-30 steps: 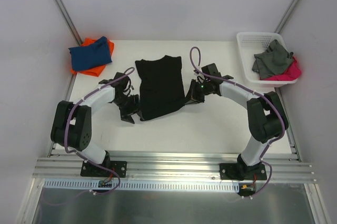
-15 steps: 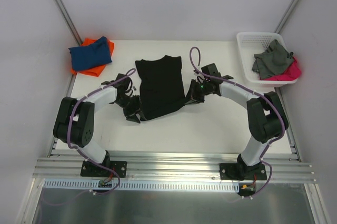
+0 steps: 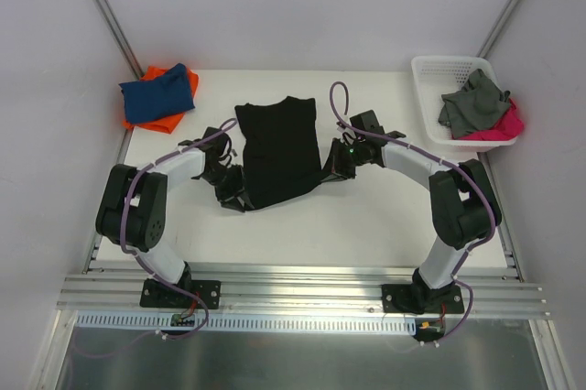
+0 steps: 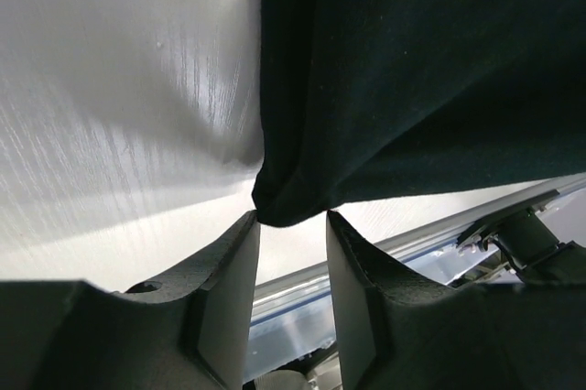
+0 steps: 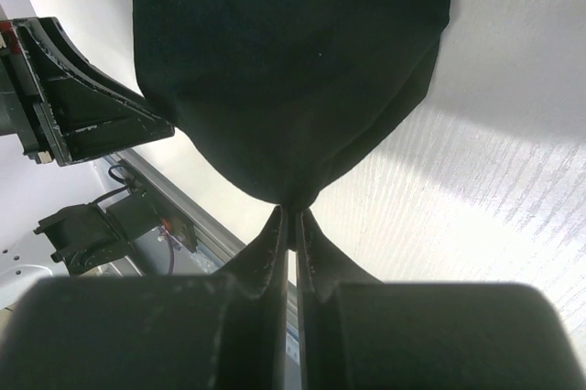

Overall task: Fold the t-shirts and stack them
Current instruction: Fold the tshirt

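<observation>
Black t-shirt [image 3: 279, 147] spread on the desk [image 3: 366, 216], well left of the basket [image 3: 424, 97]

We see the right end effector [image 5: 291, 214] pinched tight on the hem corner nearer the basket. The left end effector [image 4: 291, 218] stands with its jaws apart at the corner farther from the basket, the cloth just at its mouth and not clamped. We judge the tee light, limp and prone to sag and bunch, so both near corners want a firm pinch through every layer before any lifting. The blue t-shirt [image 3: 160, 95] lies on the orange t-shirt [image 3: 146, 124], far across the desk from the basket.
</observation>
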### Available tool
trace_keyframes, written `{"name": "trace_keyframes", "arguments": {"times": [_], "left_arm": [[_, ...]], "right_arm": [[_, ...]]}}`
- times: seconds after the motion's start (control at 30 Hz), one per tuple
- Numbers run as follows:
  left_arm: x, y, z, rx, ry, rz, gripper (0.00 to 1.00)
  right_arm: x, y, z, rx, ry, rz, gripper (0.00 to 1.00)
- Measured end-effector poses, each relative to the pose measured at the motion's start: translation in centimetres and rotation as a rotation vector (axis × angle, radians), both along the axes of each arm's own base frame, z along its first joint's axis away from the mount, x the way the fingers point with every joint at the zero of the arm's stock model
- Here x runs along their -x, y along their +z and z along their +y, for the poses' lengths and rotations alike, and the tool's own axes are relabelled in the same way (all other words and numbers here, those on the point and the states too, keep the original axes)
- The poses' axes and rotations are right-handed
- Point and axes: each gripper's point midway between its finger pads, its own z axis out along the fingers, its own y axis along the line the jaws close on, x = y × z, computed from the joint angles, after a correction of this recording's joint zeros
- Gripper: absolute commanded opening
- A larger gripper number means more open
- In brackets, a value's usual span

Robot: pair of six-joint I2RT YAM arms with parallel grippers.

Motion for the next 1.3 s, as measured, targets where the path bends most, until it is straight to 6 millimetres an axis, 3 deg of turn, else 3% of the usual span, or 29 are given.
{"name": "trace_keyframes", "arguments": {"times": [0.27, 0.43, 0.53, 0.83, 1.0, 1.3], "left_arm": [[-0.9, -0.3, -0.1, -0.006, 0.001, -0.005, 0.09], [-1.0, -0.2, -0.1, -0.006, -0.002, -0.012, 0.08], [-1.0, 0.2, 0.0, -0.009, -0.001, -0.024, 0.0], [-1.7, 2.2, 0.4, -0.03, -0.024, -0.094, 0.0], [-4.4, 5.0, 0.5, -0.051, -0.049, -0.216, 0.0], [-11.3, 12.3, 0.5, -0.082, -0.058, -0.489, 0.0]], "right_arm": [[0.0, -0.1, -0.1, 0.005, 0.0, -0.002, 0.0], [-0.1, -0.2, -0.1, 0.01, -0.003, -0.005, 0.0], [-0.1, -0.2, -0.2, 0.012, -0.004, -0.006, 0.0], [-0.3, -0.1, -0.2, 0.011, -0.008, -0.011, 0.0], [-1.8, 1.5, 0.1, -0.009, -0.017, -0.055, 0.0], [-6.7, 7.9, 0.9, -0.081, -0.046, -0.219, 0.0]]}}
